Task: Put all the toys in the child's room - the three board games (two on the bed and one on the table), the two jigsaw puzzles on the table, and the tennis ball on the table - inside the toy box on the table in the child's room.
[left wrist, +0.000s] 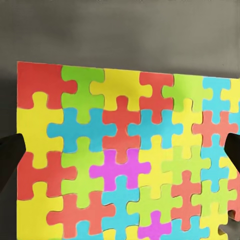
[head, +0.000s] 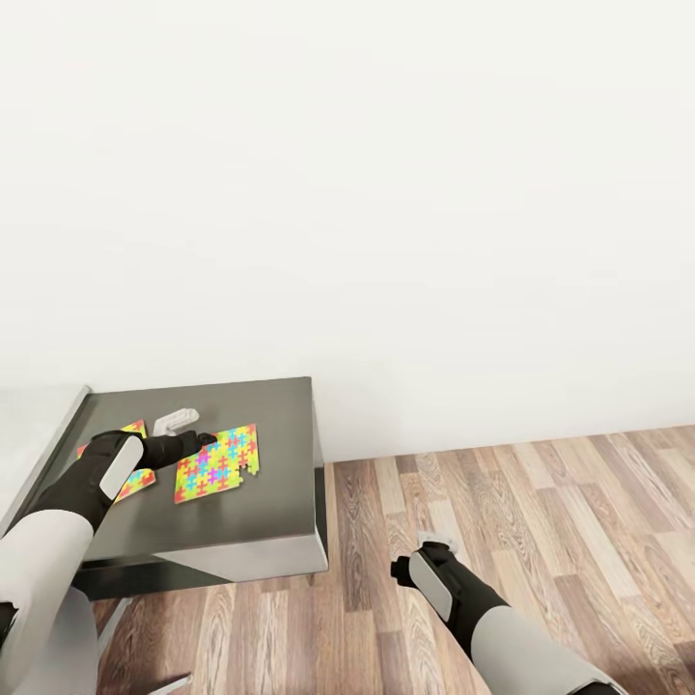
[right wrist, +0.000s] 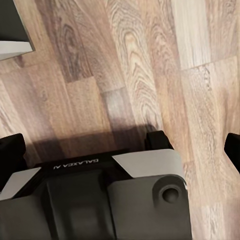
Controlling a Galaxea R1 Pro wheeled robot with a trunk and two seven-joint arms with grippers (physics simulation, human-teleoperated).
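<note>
- Head view: the left gripper sits at lower left over the dark table, at the upper left edge of one puzzle. The forearm runs up from the lower left corner, reaching right. A second puzzle lies partly under that arm. The jaw gap cannot be read here.
- Left wrist view: the puzzle lies flat on the table, fingertips dark at both frame edges, spread wide and holding nothing.
- Judgement: a sheet this thin needs dragging to the table edge, or one finger worked under a border before closing.
- Right wrist view: the right gripper hangs over plank floor and the robot's base, fingers wide, empty.
- Head view, lower centre: the right arm is lowered, idle.
</note>
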